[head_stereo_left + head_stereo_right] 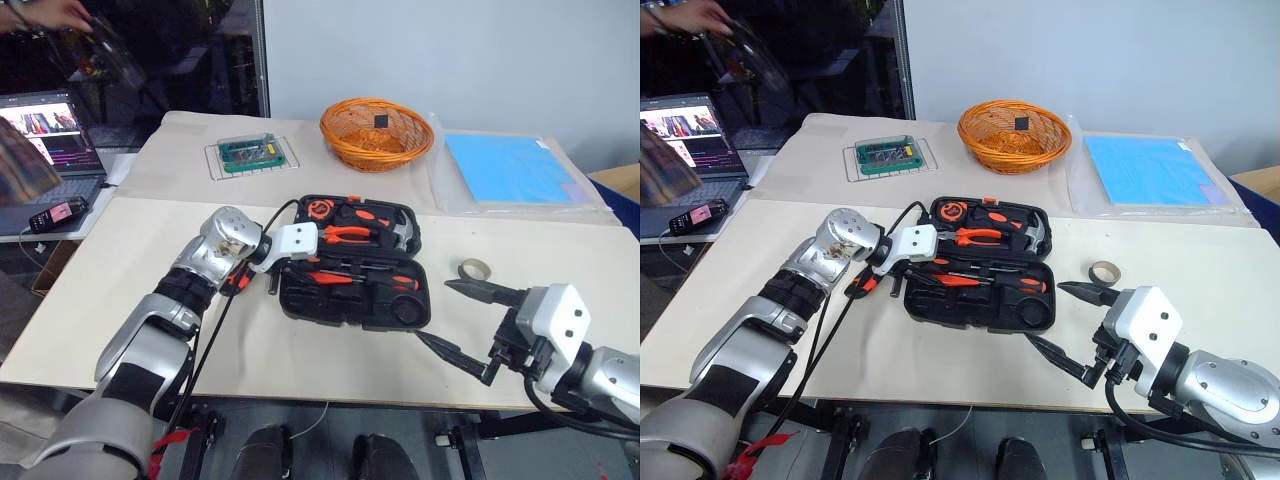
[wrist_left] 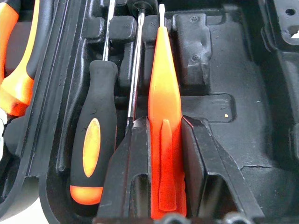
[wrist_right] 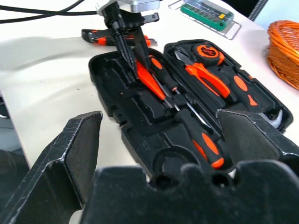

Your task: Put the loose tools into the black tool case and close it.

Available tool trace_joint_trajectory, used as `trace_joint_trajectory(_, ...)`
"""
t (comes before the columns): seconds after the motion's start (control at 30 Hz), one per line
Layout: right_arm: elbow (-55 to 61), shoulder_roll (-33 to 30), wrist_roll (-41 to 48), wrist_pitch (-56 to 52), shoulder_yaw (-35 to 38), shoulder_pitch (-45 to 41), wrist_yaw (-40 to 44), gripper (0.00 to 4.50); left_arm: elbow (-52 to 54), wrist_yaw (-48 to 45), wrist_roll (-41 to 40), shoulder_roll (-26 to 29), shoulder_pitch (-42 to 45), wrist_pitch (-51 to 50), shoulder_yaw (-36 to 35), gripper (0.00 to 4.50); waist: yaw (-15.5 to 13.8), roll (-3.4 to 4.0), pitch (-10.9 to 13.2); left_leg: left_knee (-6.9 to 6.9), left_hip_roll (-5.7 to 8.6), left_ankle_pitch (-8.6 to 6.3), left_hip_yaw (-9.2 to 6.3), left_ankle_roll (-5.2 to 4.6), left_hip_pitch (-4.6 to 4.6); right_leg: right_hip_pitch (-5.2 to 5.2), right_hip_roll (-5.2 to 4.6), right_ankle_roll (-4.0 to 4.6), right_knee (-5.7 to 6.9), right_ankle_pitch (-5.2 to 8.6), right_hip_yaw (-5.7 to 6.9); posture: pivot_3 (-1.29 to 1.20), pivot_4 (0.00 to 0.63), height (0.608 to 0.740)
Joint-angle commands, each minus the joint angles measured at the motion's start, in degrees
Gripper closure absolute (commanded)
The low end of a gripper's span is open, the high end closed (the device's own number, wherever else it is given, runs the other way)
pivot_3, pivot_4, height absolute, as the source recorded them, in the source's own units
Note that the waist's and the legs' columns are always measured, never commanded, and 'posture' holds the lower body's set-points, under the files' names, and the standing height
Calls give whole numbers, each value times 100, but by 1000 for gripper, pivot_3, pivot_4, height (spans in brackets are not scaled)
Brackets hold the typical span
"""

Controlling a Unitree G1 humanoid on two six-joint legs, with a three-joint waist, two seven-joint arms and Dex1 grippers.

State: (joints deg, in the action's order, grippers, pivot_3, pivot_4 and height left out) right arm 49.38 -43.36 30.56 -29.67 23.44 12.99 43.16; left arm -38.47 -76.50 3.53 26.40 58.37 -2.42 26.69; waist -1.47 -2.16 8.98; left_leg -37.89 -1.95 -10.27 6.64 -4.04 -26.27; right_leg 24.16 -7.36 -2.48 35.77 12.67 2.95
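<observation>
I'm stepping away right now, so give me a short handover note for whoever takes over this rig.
Left claw: shut on the small all-orange screwdriver, holding it over the recesses of the open black tool case.
Right claw: open, empty, beside the case.
Done: two black-and-orange screwdrivers lie in the case.
Left: seat the orange screwdriver; a tool with an orange-and-black handle lies on the table left of the case; the tape roll sits on the table near the right claw. Then close the case.

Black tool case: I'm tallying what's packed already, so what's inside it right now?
Inside the black tool case: pliers, a hammer, two black-and-orange screwdrivers, and the small orange screwdriver gripped by the left gripper. That gripper covers the recess beneath.
</observation>
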Motion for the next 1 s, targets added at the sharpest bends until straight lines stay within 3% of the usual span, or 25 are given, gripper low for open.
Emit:
trace_joint_trajectory(0.03, 196, -104, 97, -54, 102, -70, -109, 0, 29, -270, 243, -81, 14, 124, 176, 4035, -2, 0, 0, 0, 0, -1, 0, -1, 0, 0, 0, -2, 0, 0, 0, 0, 150, 740)
trace_joint_trajectory(0.27, 221, -170, 136, -144, 28, -147, -161, 0, -125, -110, 558, -176, 12, 175, 197, 4035, -4, 2, -1, -1, 2, -2, 0, -4, 0, -2, 0, -7, 2, 3, 0, 0, 150, 740)
trace_joint_trajectory(0.33, 216, -196, 161, -168, 27, -170, -158, 0, 37, -149, 396, -149, 17, -66, -14, 3037, -9, 2, -2, -3, 2, -2, 0, -4, 1, -5, 0, -8, 2, 3, 0, 0, 150, 740)
trace_joint_trajectory(0.4, 212, -208, 184, -182, 47, -174, -152, 0, 329, -217, 110, -99, -26, -360, -309, 2425, -2, 2, -2, -6, 2, -2, 0, -4, 1, -4, 0, -9, 4, 1, 0, 0, 150, 740)
trace_joint_trajectory(0.43, 217, -212, 187, -179, 58, -156, -143, 0, 523, -269, -64, -64, -71, -540, -466, 1743, 1, 2, -2, -9, 2, -2, 0, -4, 0, -3, 0, -9, 6, 1, 0, 0, 150, 740)
trace_joint_trajectory(0.47, 208, -217, 190, -169, 73, -137, -128, 0, 861, -358, -355, 12, -169, -840, -708, 1525, 16, 2, -2, -9, 1, -2, 0, -4, 0, -3, 0, -9, 6, 1, -1, 0, 150, 740)
trace_joint_trajectory(0.57, 146, -243, 203, -142, 75, -146, -103, 0, 1754, -246, -1099, 146, -480, -1967, -1402, 1525, 75, 1, 0, -9, -1, -2, 0, -4, -4, 3, 0, -9, 16, 2, -3, 0, 150, 740)
trace_joint_trajectory(0.67, 75, -243, 261, -132, 32, -237, -107, 0, 2478, 370, -1527, -11, -910, -2731, -1880, 2478, 78, 3, -2, -11, 0, -2, -3, -4, -3, 2, 0, -11, 19, 2, -4, 0, 150, 740)
trace_joint_trajectory(0.83, -32, -297, 277, -144, -111, -431, -105, 0, 3155, 1717, -1527, -574, -1610, -2943, -2174, 4450, 46, 7, -4, -39, 1, -3, -7, -7, 2, -13, 0, -24, 26, -5, -5, 0, 150, 740)
trace_joint_trajectory(1.0, -87, -380, 299, -168, -130, -524, -69, 0, 2880, 2652, -812, -775, -2155, -2817, -1572, 4484, 52, 9, -5, -50, 1, -4, -6, -8, 1, -12, 0, -16, 26, -15, -9, 0, 150, 740)
